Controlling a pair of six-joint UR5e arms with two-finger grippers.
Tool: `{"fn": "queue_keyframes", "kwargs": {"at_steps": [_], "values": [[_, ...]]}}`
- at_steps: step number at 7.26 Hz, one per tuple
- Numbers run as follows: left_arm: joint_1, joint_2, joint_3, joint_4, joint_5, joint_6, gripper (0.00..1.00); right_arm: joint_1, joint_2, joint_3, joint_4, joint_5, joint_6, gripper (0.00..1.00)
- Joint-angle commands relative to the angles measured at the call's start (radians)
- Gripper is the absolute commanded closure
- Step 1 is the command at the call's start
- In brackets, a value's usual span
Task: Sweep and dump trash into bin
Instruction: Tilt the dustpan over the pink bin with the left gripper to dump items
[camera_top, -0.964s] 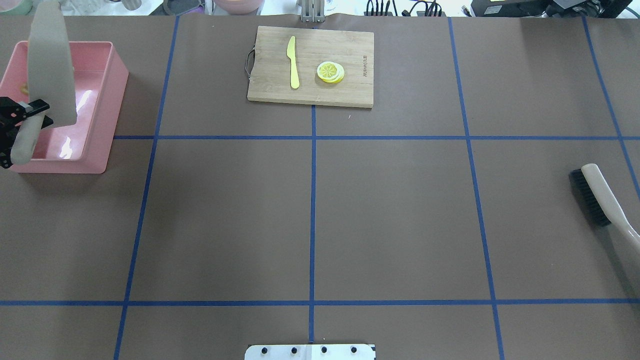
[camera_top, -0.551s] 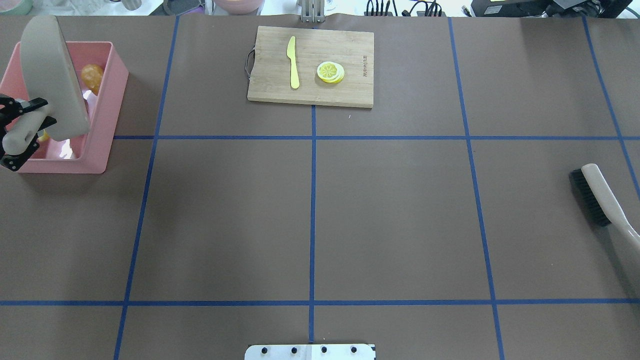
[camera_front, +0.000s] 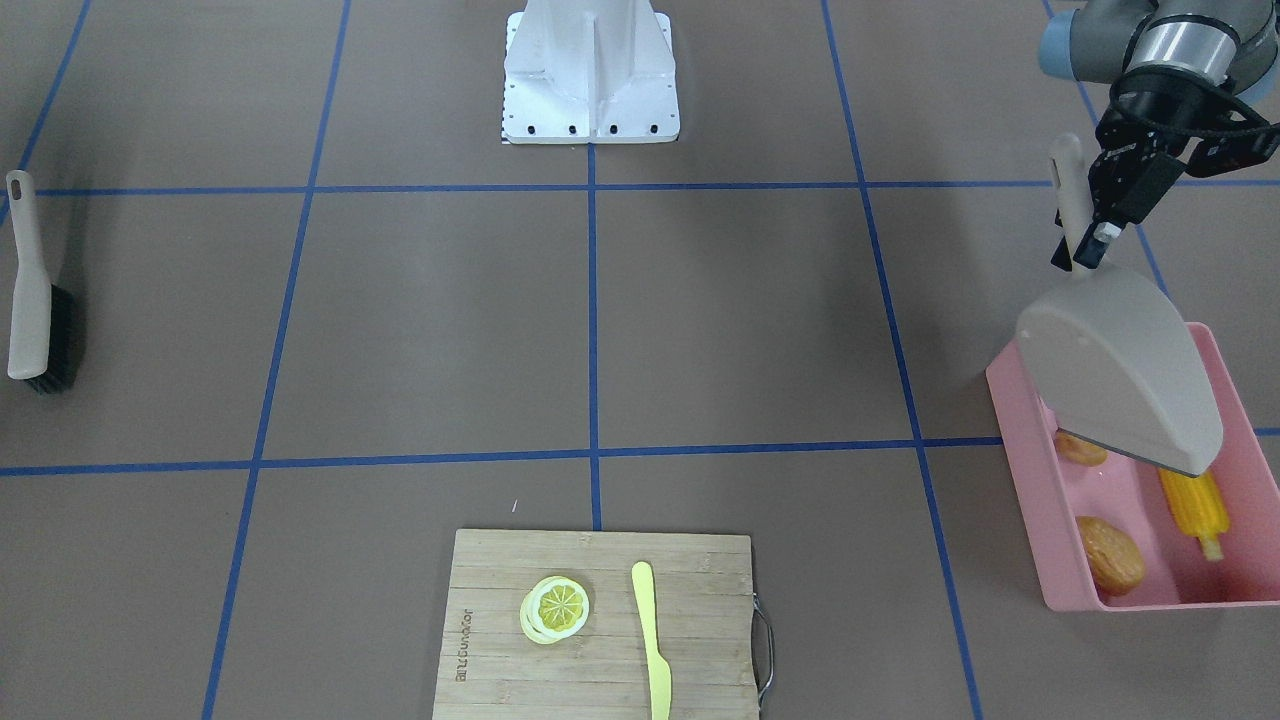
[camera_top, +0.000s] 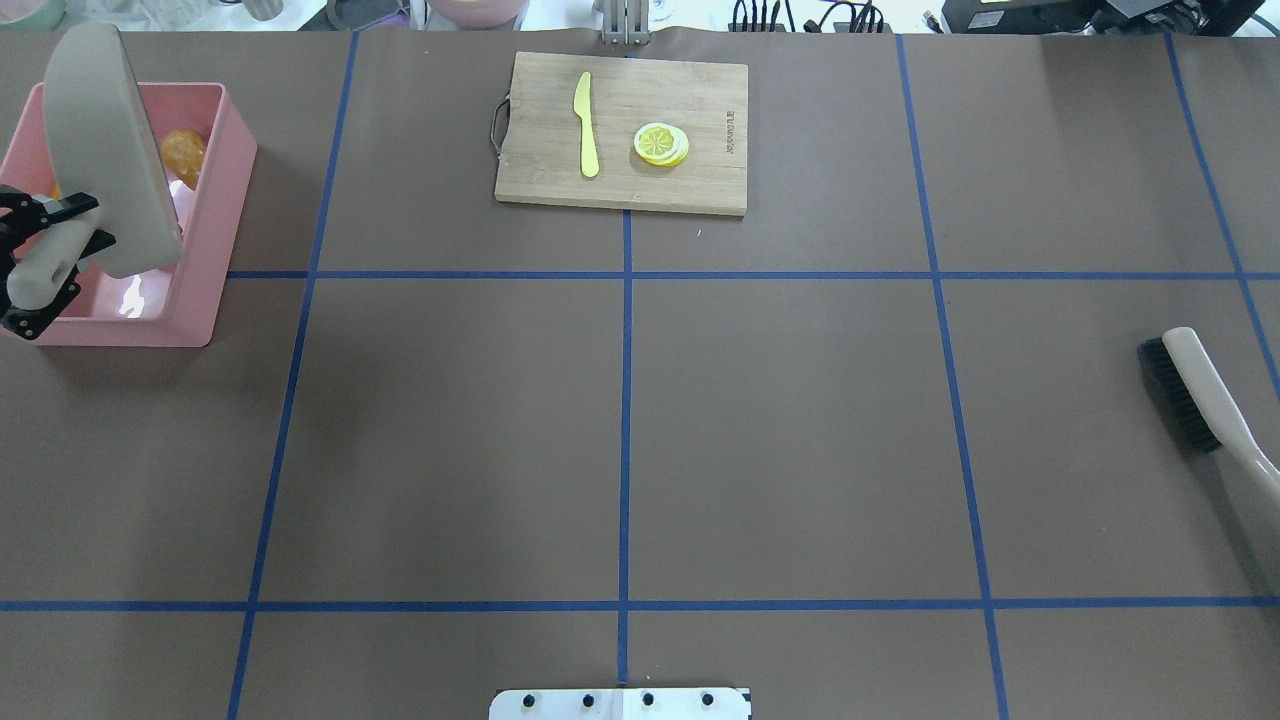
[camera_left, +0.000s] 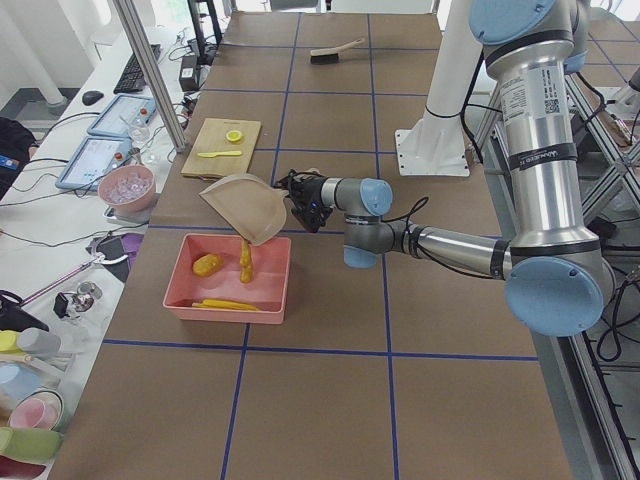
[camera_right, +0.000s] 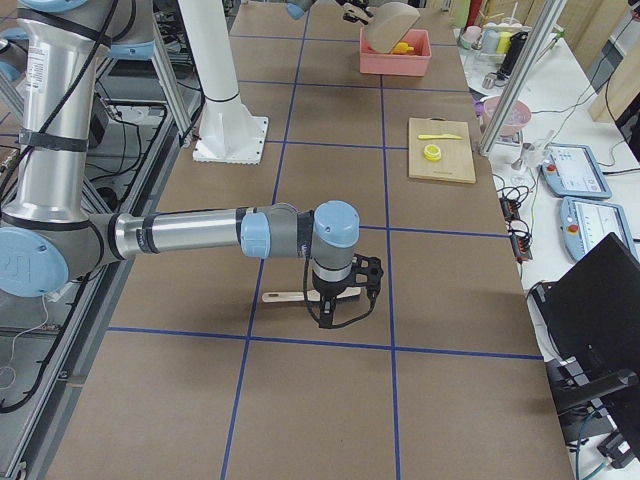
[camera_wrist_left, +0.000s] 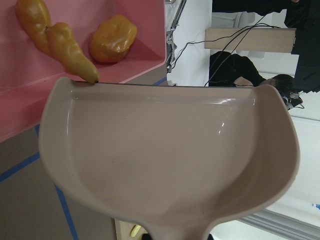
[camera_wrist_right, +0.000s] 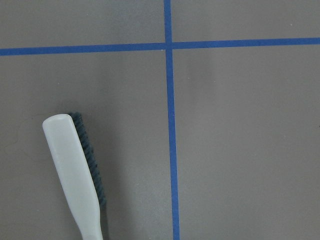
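Observation:
My left gripper is shut on the handle of the beige dustpan and holds it tipped steeply, mouth down, over the pink bin. The pan's inside is bare. In the bin lie the brown potato, the yellow corn cob and the tan ginger root. The left wrist view shows the ginger and potato just past the pan's lip. From overhead the dustpan hides most of the bin; only the potato shows. My right gripper hovers over the brush; it is open.
The brush lies flat at the table's right side, also in the right wrist view. A wooden cutting board at the far middle carries a pale yellow knife and a lemon slice.
The dustpan has shifted and turned a little over the bin. The potato, hidden a second ago, now shows in the bin. The brush has not moved.

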Motion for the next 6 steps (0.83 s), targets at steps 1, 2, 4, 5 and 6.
{"fn": "queue_keyframes", "kwargs": {"at_steps": [1, 2, 4, 5, 6], "values": [[-0.015, 0.0, -0.008, -0.014, 0.001, 0.046, 1.0, 0.0, 0.001, -0.001, 0.003, -0.001, 0.0, 0.0], [-0.058, -0.002, -0.025, -0.036, 0.001, 0.123, 1.0, 0.0, 0.003, -0.001, 0.003, -0.003, 0.0, 0.0], [-0.069, -0.002, -0.03, -0.048, 0.001, 0.13, 1.0, 0.0, 0.004, -0.001, 0.003, -0.002, 0.0, 0.0], [-0.069, -0.002, -0.028, -0.048, 0.001, 0.13, 1.0, 0.0, 0.004, -0.001, 0.003, -0.006, 0.0, 0.0], [-0.069, -0.002, -0.027, -0.048, 0.0, 0.13, 1.0, 0.0, 0.004, -0.003, 0.001, -0.011, 0.0, 0.0]]}}
